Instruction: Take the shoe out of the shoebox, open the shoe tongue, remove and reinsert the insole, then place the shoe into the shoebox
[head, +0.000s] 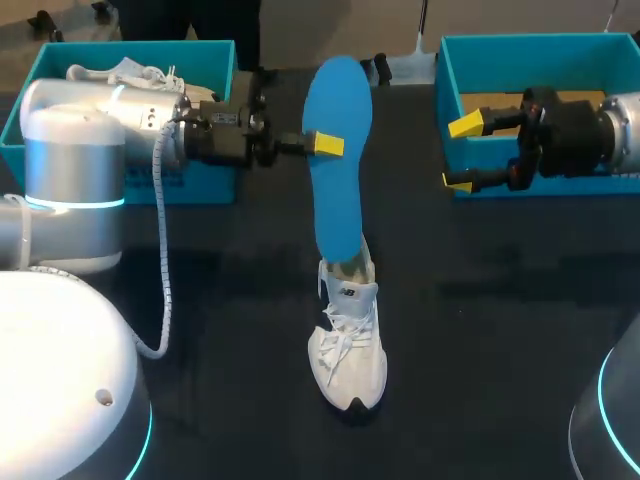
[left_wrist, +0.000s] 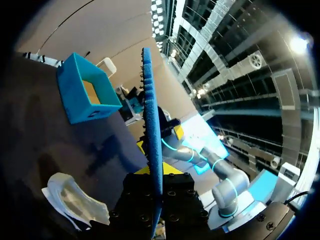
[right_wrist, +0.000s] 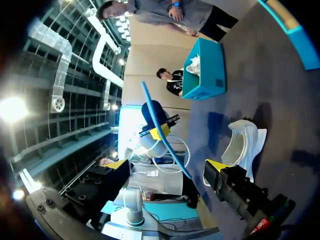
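A long blue insole (head: 337, 150) hangs in the air, its lower end just above the heel opening of a white shoe (head: 349, 345) that stands on the dark table. My left gripper (head: 326, 144) is shut on the insole's upper part. In the left wrist view the insole (left_wrist: 151, 120) runs edge-on out from between the fingers, with the shoe (left_wrist: 75, 200) below. My right gripper (head: 461, 153) is open and holds nothing, in front of the right blue shoebox (head: 535, 45). The right wrist view shows the insole (right_wrist: 159, 131) and the shoe (right_wrist: 243, 144) ahead of the open gripper (right_wrist: 166, 166).
A second blue box (head: 215, 55) at the back left holds another white shoe (head: 130, 73). The right shoebox (left_wrist: 82, 95) shows a brown bottom. Dark tabletop lies around the standing shoe.
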